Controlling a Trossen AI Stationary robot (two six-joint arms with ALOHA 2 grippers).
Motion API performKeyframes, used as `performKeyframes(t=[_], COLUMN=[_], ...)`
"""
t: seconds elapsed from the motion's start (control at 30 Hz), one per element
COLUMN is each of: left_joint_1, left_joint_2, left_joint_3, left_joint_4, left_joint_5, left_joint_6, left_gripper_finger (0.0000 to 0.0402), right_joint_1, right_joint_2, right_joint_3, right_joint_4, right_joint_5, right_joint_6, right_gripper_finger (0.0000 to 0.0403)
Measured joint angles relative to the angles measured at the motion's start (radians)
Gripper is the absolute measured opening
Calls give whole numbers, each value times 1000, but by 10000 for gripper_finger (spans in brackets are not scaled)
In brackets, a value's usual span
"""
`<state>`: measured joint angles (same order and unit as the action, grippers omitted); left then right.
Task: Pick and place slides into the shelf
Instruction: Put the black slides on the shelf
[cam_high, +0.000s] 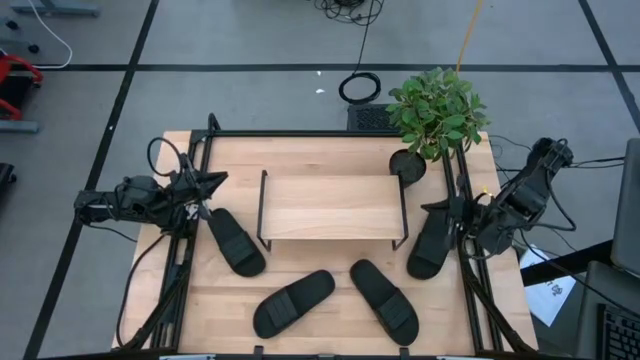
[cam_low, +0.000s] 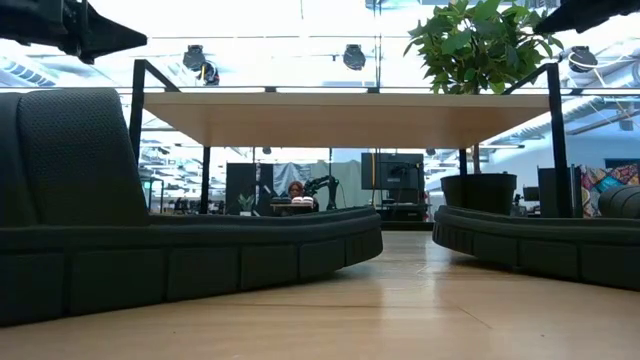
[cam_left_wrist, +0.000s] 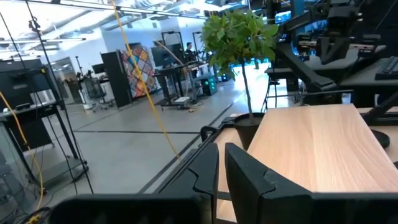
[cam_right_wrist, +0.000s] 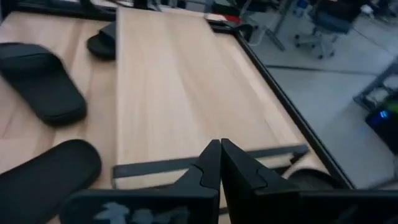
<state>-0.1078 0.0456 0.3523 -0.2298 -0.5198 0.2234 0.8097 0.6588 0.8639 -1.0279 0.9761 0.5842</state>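
Four slides (cam_high: 236, 242) at differing diagonals

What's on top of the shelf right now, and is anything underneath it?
The shelf top board is bare; all four slides lie on the table around it. From above the board hides the space beneath, but the low view looks through under it and shows no slide there.

shelf (cam_high: 332, 205) mid-table; slides (cam_high: 235, 241) flank it, two in front; plant (cam_high: 437, 112) behind right.

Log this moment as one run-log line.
phase: not started | slides: four on table, none on shelf | left end effector: shut, empty | right end effector: shut, empty
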Motion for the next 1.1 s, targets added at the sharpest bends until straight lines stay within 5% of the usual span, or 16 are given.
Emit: performKeyframes(t=[0.23,0.47,0.57,0.77,1.1], left_joint_1=[0,0,0,0,0], left_joint_2=[0,0,0,9,12], left_joint_3=[0,-1,-1,-2,-2], left_joint_4=[2,2,-1,-4,-5], left_joint_5=[-3,-4,-4,-3,21], left_joint_6=[0,-1,-9,-9,-18], left_gripper_finger=[37,37,37,37,37], right_joint_1=[-19,-132,-191,-261,-339], right_joint_2=[-71,49,72,113,79], right_joint_3=[71,289,320,272,183], right_joint_4=[-218,-556,-500,-529,-505], right_joint_5=[-80,-326,-536,-778,-827], right_joint_6=[255,424,305,337,372], right_gripper_finger=[0,0,0,0,20])
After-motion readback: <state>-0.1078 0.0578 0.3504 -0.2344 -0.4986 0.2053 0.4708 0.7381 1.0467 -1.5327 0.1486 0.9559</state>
